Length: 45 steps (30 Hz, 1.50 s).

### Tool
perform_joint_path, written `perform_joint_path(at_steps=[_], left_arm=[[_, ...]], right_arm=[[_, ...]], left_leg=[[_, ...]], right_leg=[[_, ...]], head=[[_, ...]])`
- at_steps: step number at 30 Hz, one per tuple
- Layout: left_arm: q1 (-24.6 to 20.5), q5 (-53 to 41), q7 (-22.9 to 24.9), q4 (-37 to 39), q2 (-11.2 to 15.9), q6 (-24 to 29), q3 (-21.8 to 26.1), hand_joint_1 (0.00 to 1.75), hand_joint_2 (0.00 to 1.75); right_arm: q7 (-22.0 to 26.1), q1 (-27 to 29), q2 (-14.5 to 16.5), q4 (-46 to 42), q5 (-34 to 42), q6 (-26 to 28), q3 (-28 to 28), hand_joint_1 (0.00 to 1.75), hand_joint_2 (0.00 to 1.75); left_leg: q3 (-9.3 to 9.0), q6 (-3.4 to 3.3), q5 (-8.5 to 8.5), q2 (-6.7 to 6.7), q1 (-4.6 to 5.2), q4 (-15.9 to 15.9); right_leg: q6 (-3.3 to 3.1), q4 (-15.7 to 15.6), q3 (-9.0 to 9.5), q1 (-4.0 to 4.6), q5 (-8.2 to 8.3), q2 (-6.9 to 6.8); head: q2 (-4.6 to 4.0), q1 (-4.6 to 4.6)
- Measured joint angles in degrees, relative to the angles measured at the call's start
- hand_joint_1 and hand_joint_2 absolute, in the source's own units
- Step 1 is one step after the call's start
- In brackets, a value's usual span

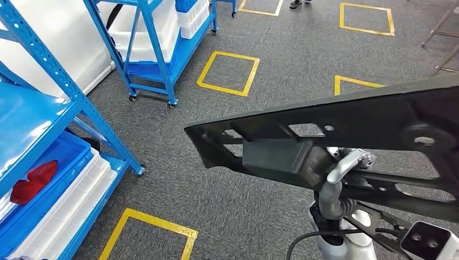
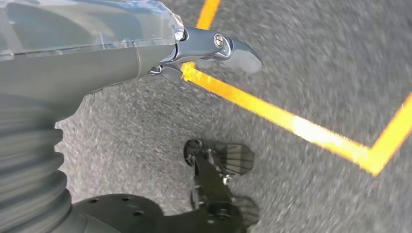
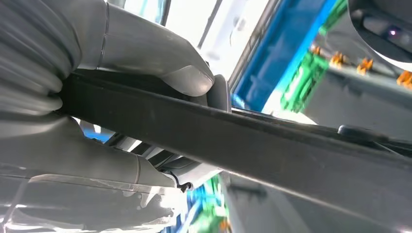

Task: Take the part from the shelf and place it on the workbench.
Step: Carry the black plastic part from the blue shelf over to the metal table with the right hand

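The part (image 1: pixel 346 116) is a long flat black frame with cut-outs and a boxy block on its underside. In the head view it stretches from the picture's middle to the right edge, tilted, above the floor. My right hand (image 1: pixel 338 179) grips it from beneath near the block. In the right wrist view the thumb (image 3: pixel 184 77) presses on the part's edge (image 3: pixel 272 145), and the rest of the hand wraps the bar from the other side. My left hand (image 2: pixel 97 48) hangs over the carpet with nothing in it.
A blue shelf (image 1: pixel 59 81) stands at the left with white bins (image 1: pixel 65 211) and a red object (image 1: pixel 30 181) low down. A second wheeled blue rack (image 1: pixel 157 59) is further back. Yellow tape squares (image 1: pixel 227 73) mark the grey carpet. Metal legs (image 1: pixel 444 32) stand at the far right.
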<state>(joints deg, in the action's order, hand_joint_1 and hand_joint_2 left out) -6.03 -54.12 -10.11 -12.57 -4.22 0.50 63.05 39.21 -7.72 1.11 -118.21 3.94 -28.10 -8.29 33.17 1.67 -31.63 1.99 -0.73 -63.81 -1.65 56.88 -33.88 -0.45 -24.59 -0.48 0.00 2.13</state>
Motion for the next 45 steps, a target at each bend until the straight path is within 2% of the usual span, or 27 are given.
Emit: perform_joint_path(at_steps=[2, 3, 4, 6, 8, 10, 12, 14, 16, 18, 19, 20, 23, 25, 27, 29, 30, 32, 34, 35, 36, 38, 39, 40, 42, 43, 45], left_arm=[[-0.22, -0.53, 0.49, 0.0, 0.01, -0.32, -0.54, 0.0, 1.75], [-0.36, -0.69, 0.72, 0.0, 0.01, -0.43, -0.79, 0.0, 1.75], [-0.51, -0.79, 0.91, 0.0, 0.01, -0.5, -1.03, 0.0, 1.75], [-0.88, -0.87, 1.12, 0.0, 0.01, -0.62, -1.46, 0.0, 1.75], [-1.16, -0.6, 1.02, 0.0, -0.01, -0.67, -1.62, 0.0, 1.75], [-1.25, -0.07, 0.7, 0.0, -0.04, -0.66, -1.63, 0.0, 1.75], [-1.3, 0.48, 0.24, 0.0, -0.1, -0.72, -1.62, 0.0, 1.75], [-1.42, 1.2, -0.2, 0.0, -0.16, -0.89, -1.59, 0.0, 1.75], [-1.2, 2.23, -0.39, 0.0, -0.16, -0.98, -1.44, 0.0, 1.75], [-0.6, 3.24, -0.46, 0.0, -0.1, -0.92, -0.97, 0.0, 1.75], [-0.32, 3.65, -0.53, 0.0, -0.08, -0.87, -0.62, 0.0, 1.75], [-0.13, 3.95, -0.61, 0.0, -0.07, -0.84, -0.31, 0.0, 1.75], [0.09, 4.4, -0.84, 0.0, -0.07, -0.84, 0.27, 0.0, 1.75], [0.16, 4.48, -0.96, 0.0, -0.06, -0.87, 0.63, 0.0, 1.75], [0.19, 4.55, -1.04, 0.0, -0.06, -0.95, 0.99, 0.0, 1.75], [0.14, 4.63, -1.13, 0.01, -0.04, -1.05, 1.22, 0.0, 1.75], [0.16, 4.68, -1.17, 0.01, -0.04, -1.13, 1.3, 0.0, 1.75], [0.4, 4.78, -1.21, 0.02, -0.04, -1.28, 1.4, 0.0, 1.75], [0.72, 4.89, -1.21, 0.02, -0.04, -1.3, 1.51, 0.0, 1.75], [0.8, 4.93, -1.21, 0.02, -0.04, -1.26, 1.6, 0.0, 1.75], [0.83, 5.01, -1.21, 0.02, -0.04, -1.21, 1.67, 0.0, 1.75], [0.82, 5.19, -1.24, 0.02, -0.04, -1.09, 1.82, 0.0, 1.75], [0.83, 5.31, -1.24, 0.02, -0.04, -1.05, 1.91, 0.0, 1.75], [0.86, 5.4, -1.24, 0.02, -0.05, -1.0, 2.05, 0.0, 1.75], [0.82, 5.51, -1.24, 0.02, -0.05, -0.94, 2.39, 0.0, 1.75], [0.77, 5.52, -1.25, 0.02, -0.08, -0.92, 2.53, 0.0, 1.75], [0.72, 5.56, -1.23, 0.02, -0.13, -0.92, 2.71, 0.0, 1.75]], right_arm=[[0.0, 2.07, -0.1, -1.91, -0.24, 0.38, 1.2, 1.75, 1.75], [0.0, 3.13, -0.19, -2.85, -0.36, 0.45, 1.77, 1.75, 1.75], [0.0, 3.91, -0.26, -3.68, -0.42, 0.39, 2.24, 1.75, 1.75], [0.0, 4.72, -0.37, -4.98, -0.45, 0.14, 2.85, 1.75, 1.75], [0.0, 4.87, -0.39, -5.69, -0.53, -0.27, 3.16, 1.75, 1.75], [0.0, 4.81, -0.39, -5.87, -0.7, -0.66, 3.27, 1.75, 1.75], [0.0, 4.73, -0.39, -5.89, -1.02, -0.59, 3.27, 1.75, 1.75], [0.0, 4.45, -0.49, -5.9, -1.57, 0.2, 3.14, 1.75, 1.75], [0.0, 4.1, -0.75, -5.84, -1.88, 1.15, 2.47, 1.75, 1.75], [0.0, 3.86, -1.01, -5.44, -1.79, 1.46, 1.35, 1.75, 1.75], [0.0, 3.65, -1.07, -5.09, -1.73, 1.45, 0.77, 1.75, 1.75], [0.0, 3.34, -1.1, -4.69, -1.68, 1.44, 0.29, 1.75, 1.75], [0.0, 1.92, -1.11, -3.56, -1.49, 1.45, -0.75, 1.75, 1.75], [0.0, 1.28, -1.11, -2.94, -1.39, 1.52, -1.22, 1.75, 1.75], [0.0, 1.0, -1.11, -2.45, -1.37, 1.58, -1.43, 1.75, 1.75], [0.0, 0.62, -1.06, -2.06, -1.4, 1.67, -1.6, 1.75, 1.75], [0.0, 0.29, -0.94, -1.81, -1.44, 1.79, -1.77, 1.75, 1.75], [0.0, -0.32, -0.6, -1.14, -1.56, 2.27, -2.24, 1.75, 1.75], [-0.01, -0.47, -0.36, -0.42, -1.72, 2.78, -2.68, 1.75, 1.75], [-0.01, -0.48, -0.31, -0.12, -1.79, 3.03, -2.86, 1.75, 1.75], [-0.02, -0.51, -0.26, 0.13, -1.87, 3.28, -3.03, 1.75, 1.75], [-0.02, -0.64, -0.19, 0.48, -2.01, 3.78, -3.4, 1.75, 1.75], [-0.02, -0.72, -0.15, 0.61, -2.13, 4.08, -3.64, 1.75, 1.75], [-0.01, -0.78, -0.15, 0.7, -2.26, 4.39, -3.9, 1.75, 1.75], [-0.01, -0.85, -0.15, 0.74, -2.62, 5.2, -4.42, 1.75, 1.75], [-0.01, -0.88, -0.15, 0.67, -2.79, 5.7, -4.67, 1.75, 1.75], [0.0, -1.32, -0.18, 0.42, -3.06, 7.08, -5.3, 1.75, 1.75]], left_leg=[[3.67, 0.15, -3.29, -1.31, -0.05, -7.85], [4.75, 0.17, -3.56, -1.51, -0.04, -9.92], [4.69, 0.11, -2.52, -1.59, -0.05, -9.48], [1.74, -0.18, 1.88, -2.57, -0.11, -2.59], [-1.3, -0.59, 4.57, -4.53, -0.23, 4.43], [-2.1, -0.98, 4.59, -5.19, -0.15, 6.5], [-2.24, -1.62, 4.82, -4.34, -0.08, 6.83], [-2.44, -2.38, 5.27, -3.32, -0.14, 7.34], [-2.46, -2.79, 5.44, -2.15, 0.0, 7.55], [-2.42, -2.87, 5.3, -0.75, 0.21, 7.47], [-2.42, -2.84, 5.19, -0.01, 0.27, 7.4], [-2.44, -2.76, 5.06, 0.63, 0.29, 7.3], [-2.77, -2.15, 4.45, 2.1, 0.45, 6.94], [-3.0, -1.46, 4.1, 2.85, 0.67, 6.81], [-3.25, -0.77, 3.89, 3.72, 0.65, 6.85], [-2.92, -0.17, 2.58, 2.73, 0.38, 5.41], [-1.97, 0.05, 1.11, 1.51, 0.24, 3.1], [1.7, 0.21, -2.65, -0.91, 0.12, -4.65], [4.78, 0.11, -4.01, -1.57, 0.12, -10.25], [4.9, -0.06, -2.9, -1.7, 0.13, -9.83], [3.88, -0.29, -0.77, -1.97, 0.13, -7.01], [0.44, -0.79, 3.42, -3.96, 0.11, 1.44], [-0.81, -0.96, 4.44, -4.88, 0.15, 4.32], [-1.44, -1.11, 4.72, -5.51, 0.23, 5.84], [-1.71, -1.53, 4.78, -4.89, 0.42, 6.26], [-1.86, -1.89, 5.03, -4.31, 0.39, 6.62], [-2.12, -2.61, 5.57, -3.05, 0.27, 7.43]], right_leg=[[-0.21, 0.05, -0.03, 0.12, 0.01, 1.36], [-0.23, 0.1, -0.03, 0.19, 0.0, 2.13], [-0.21, 0.18, -0.01, 0.23, -0.01, 2.92], [-0.1, 0.4, 0.08, 0.21, -0.07, 4.53], [0.33, 0.74, -0.08, 0.27, -0.11, 5.97], [1.01, 0.9, -0.51, 0.16, 0.06, 7.09], [1.76, 0.85, -0.81, -0.09, 0.24, 7.85], [2.24, 2.89, -1.86, -0.04, -1.11, 5.79], [2.44, 9.34, -4.94, -0.02, -4.62, 2.4], [2.67, 16.34, -8.35, -0.25, -7.3, 1.13], [2.74, 17.5, -8.91, -0.34, -7.21, 0.88], [2.78, 16.61, -8.42, -0.4, -6.19, 0.63], [2.32, 5.35, -2.44, -0.2, -1.66, -2.22], [1.68, 1.7, -0.64, 0.24, -1.13, -3.34], [1.05, 1.62, -0.77, 0.44, -1.04, -2.12], [0.36, 1.24, -0.62, 0.31, -0.82, -1.04], [0.05, 1.06, -0.5, 0.21, -0.71, -0.47], [-0.37, 1.01, -0.47, 0.29, -0.65, 0.78], [-0.5, 1.1, -0.46, 0.56, -0.67, 2.27], [-0.51, 1.18, -0.42, 0.67, -0.67, 3.03], [-0.5, 1.25, -0.34, 0.74, -0.69, 3.75], [-0.34, 1.44, -0.29, 0.79, -0.73, 5.03], [-0.13, 1.5, -0.38, 0.75, -0.69, 5.63], [0.15, 1.53, -0.53, 0.65, -0.63, 6.15], [0.92, 1.33, -0.79, 0.42, -0.33, 7.26], [1.23, 1.43, -0.9, 0.38, -0.4, 7.02], [1.68, 4.07, -2.25, 0.53, -2.2, 4.67]], head=[[0.0, 0.01], [0.0, 0.01], [0.0, 0.01], [0.0, 0.0], [0.0, 0.01], [0.0, 0.0], [0.0, -0.01], [0.0, -0.02], [0.0, -0.02], [0.0, -0.01], [0.0, -0.01], [0.0, -0.01], [0.0, -0.01], [0.0, -0.01], [0.0, -0.01], [0.0, -0.01], [0.0, -0.01], [0.0, -0.01], [0.0, -0.01], [0.0, -0.01], [0.0, -0.01], [0.0, -0.01], [0.0, 0.0], [0.0, 0.0], [0.0, 0.0], [0.0, 0.0], [0.0, -0.02]])
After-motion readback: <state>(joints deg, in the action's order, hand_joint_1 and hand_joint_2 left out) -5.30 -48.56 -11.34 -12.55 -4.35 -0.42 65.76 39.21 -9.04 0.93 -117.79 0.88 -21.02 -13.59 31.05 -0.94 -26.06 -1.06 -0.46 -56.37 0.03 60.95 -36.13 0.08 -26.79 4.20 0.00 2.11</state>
